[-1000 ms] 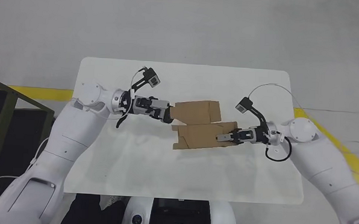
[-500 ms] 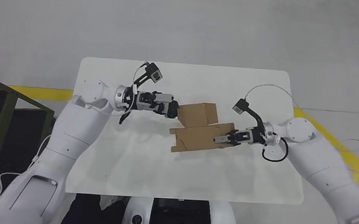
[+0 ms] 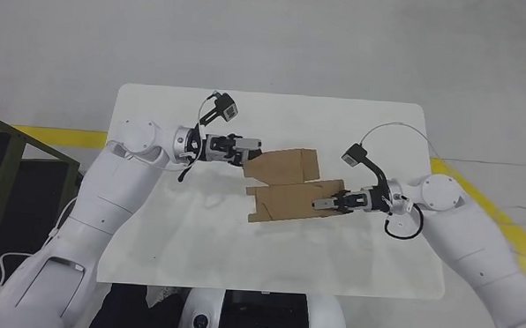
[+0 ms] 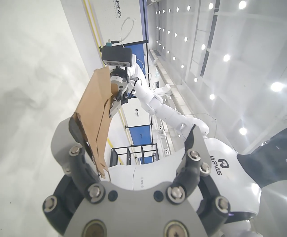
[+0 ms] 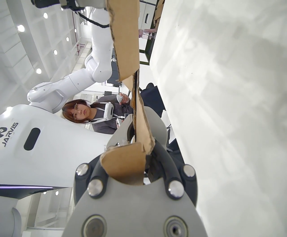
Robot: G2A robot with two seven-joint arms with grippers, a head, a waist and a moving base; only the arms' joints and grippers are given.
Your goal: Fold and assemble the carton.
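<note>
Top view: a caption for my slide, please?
Right claw pinches a brown carton over the white table while the open left claw touches its other end.

The top view looks steeply down from above the arms, far enough off to take in the whole tabletop [image 3: 154,239] and some floor beyond it. Each wrist camera sits close behind its own gripper, the left gripper [image 4: 132,123] and the right gripper [image 5: 139,132], looking out along the fingers and partly up toward the hall ceiling. All three views share the carton [image 3: 288,187], and each wrist view faces the opposite arm across it.
</note>
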